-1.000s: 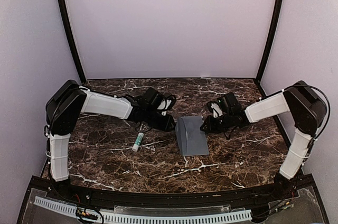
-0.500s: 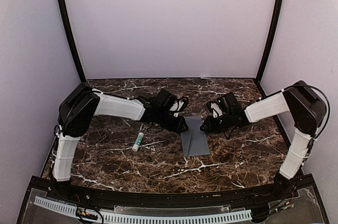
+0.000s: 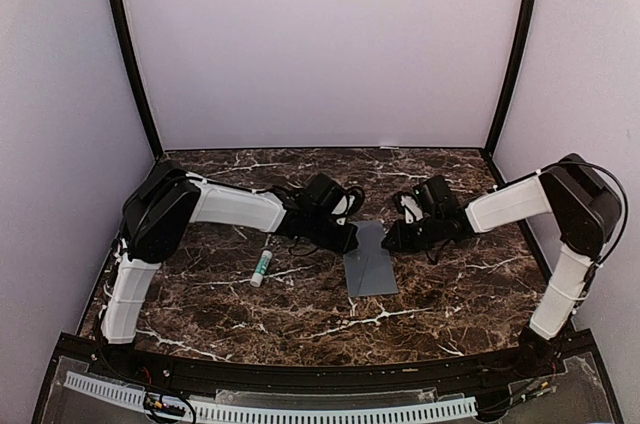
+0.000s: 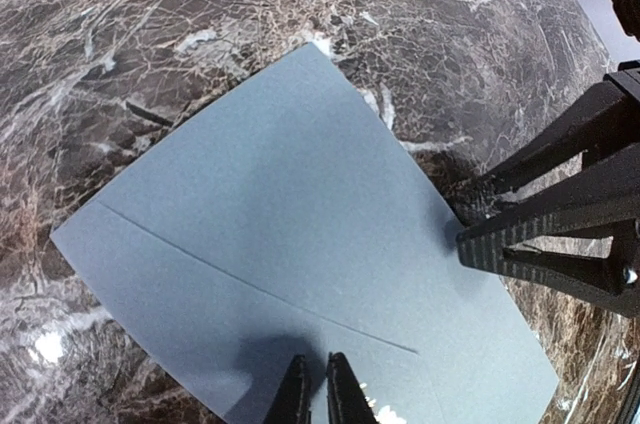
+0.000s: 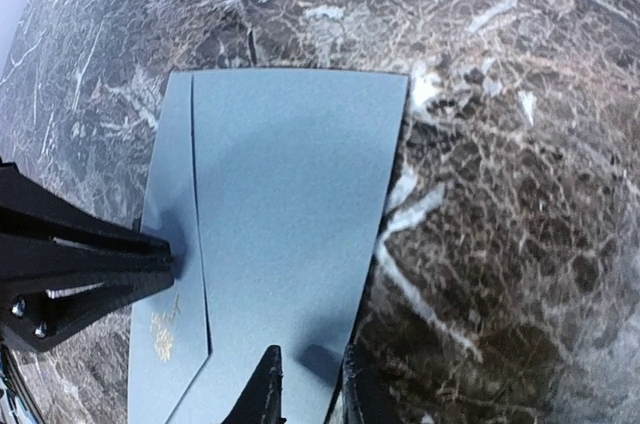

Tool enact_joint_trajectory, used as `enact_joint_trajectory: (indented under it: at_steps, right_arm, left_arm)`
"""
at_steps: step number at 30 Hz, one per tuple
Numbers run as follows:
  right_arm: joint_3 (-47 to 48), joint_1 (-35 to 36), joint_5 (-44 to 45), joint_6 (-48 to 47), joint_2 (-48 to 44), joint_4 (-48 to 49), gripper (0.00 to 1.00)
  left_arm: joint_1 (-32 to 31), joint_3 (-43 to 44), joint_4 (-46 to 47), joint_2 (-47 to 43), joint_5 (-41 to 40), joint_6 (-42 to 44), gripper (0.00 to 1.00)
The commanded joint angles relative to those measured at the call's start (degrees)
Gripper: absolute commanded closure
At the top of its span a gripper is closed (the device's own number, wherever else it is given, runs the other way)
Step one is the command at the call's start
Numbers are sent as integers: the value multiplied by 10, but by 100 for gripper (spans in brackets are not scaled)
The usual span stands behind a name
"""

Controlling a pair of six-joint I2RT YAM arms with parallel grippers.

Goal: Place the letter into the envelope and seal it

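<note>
The slate-grey envelope (image 3: 370,260) lies flat on the marble table (image 3: 300,309), its flap folded down along a crease (image 4: 250,284). My left gripper (image 3: 348,239) is shut, with its tips (image 4: 316,389) resting on the flap near the envelope's left edge. My right gripper (image 3: 388,238) stands slightly open at the opposite edge; one fingertip (image 5: 266,392) is over the grey paper and the other is just off its rim. The envelope fills part of both wrist views (image 5: 290,214). No cream letter shows in any view.
A small white glue stick with a green label (image 3: 261,267) lies on the table left of the envelope. Pale walls (image 3: 320,44) and black corner posts enclose the table on three sides.
The left arm has swung right onto the envelope. The envelope's raised flap has gone down and the envelope now lies flat. The right arm has barely moved.
</note>
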Motion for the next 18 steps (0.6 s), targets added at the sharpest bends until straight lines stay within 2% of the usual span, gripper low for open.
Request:
enact_joint_trajectory:
  at_steps: [1,9,15,18]
  right_arm:
    - [-18,1,-14,-2,-59,-3,83]
    - [-43,35,-23,9,-133,10,86]
    - [-35,50,-92,12,-96,40,100]
    - [-24,52,-114,14,-62,51,100]
  left_arm:
    - [-10,-3,-43,11,-43,3,95]
    - [-12,-16,-39,10,-54,-1,100]
    - [-12,-19,-34,9,-58,-4,100]
    - [-12,-22,-29,6,-59,-1,100]
